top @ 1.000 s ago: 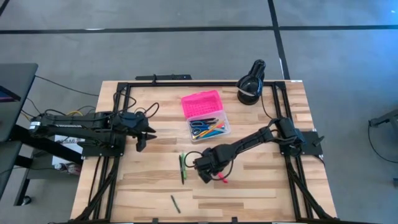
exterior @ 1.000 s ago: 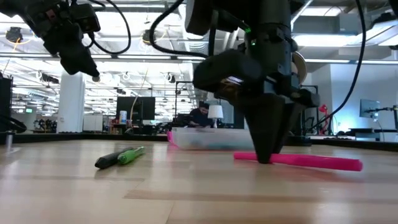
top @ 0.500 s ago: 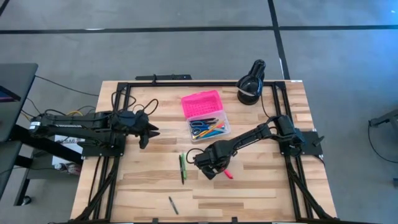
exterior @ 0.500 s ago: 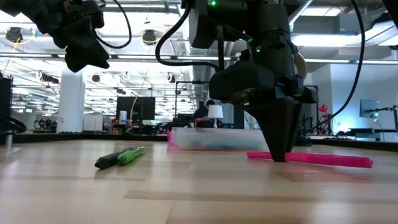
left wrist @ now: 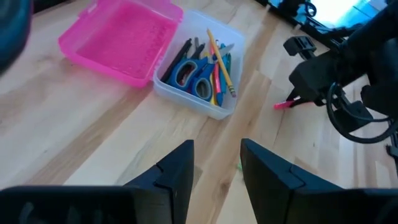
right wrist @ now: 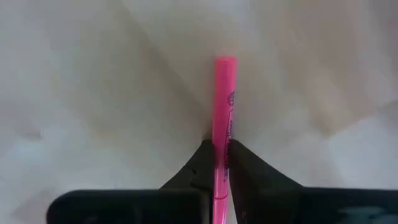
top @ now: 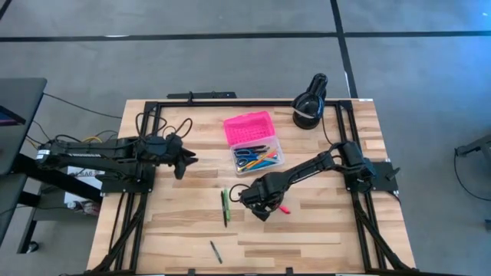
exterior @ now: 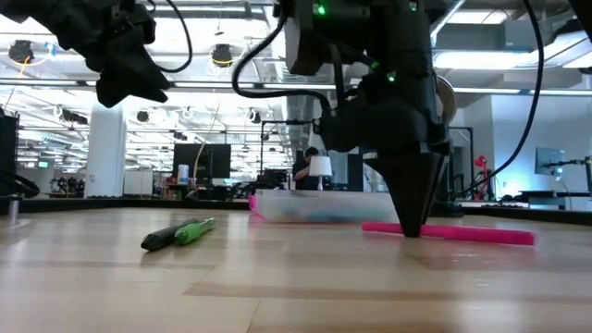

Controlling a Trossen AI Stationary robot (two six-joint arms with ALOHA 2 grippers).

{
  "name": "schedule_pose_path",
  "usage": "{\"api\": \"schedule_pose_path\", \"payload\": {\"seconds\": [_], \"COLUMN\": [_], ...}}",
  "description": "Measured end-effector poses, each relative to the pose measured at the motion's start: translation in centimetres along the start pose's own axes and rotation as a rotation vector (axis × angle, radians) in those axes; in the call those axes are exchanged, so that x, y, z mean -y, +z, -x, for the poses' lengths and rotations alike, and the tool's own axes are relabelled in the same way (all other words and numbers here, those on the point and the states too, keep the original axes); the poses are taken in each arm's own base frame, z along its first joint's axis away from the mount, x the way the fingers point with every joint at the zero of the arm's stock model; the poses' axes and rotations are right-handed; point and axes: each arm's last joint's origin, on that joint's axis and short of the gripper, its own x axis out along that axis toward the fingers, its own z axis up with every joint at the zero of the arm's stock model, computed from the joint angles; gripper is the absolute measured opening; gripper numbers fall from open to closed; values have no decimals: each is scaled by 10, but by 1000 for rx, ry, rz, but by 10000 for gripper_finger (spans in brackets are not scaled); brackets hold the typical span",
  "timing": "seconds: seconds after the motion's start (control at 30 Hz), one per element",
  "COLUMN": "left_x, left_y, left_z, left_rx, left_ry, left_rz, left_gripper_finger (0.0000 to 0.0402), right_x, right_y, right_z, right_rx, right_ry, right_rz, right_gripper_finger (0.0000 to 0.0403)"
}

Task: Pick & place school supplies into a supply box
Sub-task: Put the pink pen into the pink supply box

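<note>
A pink pen [exterior: 462, 234] lies level at the table top, right of the middle, with my right gripper [exterior: 412, 231] shut on it from above. The supply box stands open at the far middle. Its pink lid [top: 248, 128] lies flat beside the clear base [top: 258, 159], which holds blue scissors and several pens [left wrist: 199, 74]. A green pen [top: 225, 205] and a small dark pencil [top: 215, 251] lie loose on the wood. My left gripper [left wrist: 217, 165] hangs open above the table's left part, holding nothing. My right gripper pinches the pink pen's barrel [right wrist: 221, 134] between its two fingertips, about a quarter of the way along from one end. The fingers point down and lie across the pen. The pen stays level; whether it rests on the wood or hangs just above it, I cannot tell.
A black lamp [top: 311, 103] sits at the far right corner. A black frame rail [top: 230, 103] runs round the table's edges. Bare wood lies between the right gripper and the box base.
My right gripper has moved a little toward the far edge and the box, rolling on its wrist. The pink pen has gone along with it and turned slightly. My left gripper has rolled on its wrist without leaving its place.
</note>
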Motion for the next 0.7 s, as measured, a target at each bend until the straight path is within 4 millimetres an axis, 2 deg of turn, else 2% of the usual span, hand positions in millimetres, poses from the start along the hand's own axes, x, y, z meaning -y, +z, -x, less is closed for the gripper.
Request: {"api": "schedule_pose_path", "payload": {"seconds": [0.17, 0.53, 0.7], "left_x": [-1, -1, -2], "left_y": [1, 1, 2], "left_z": [0, 0, 0], "left_rx": [19, 38, 51], "left_ry": [31, 51, 70], "left_rz": [11, 33, 37], "left_gripper_finger": [125, 125, 125], "right_x": [9, 37, 56], "right_y": [3, 9, 18], "right_z": [10, 65, 84], "right_rx": [41, 162, 249], "right_ry": [-24, 50, 31], "right_rz": [66, 121, 230], "right_gripper_finger": [11, 10, 11]}}
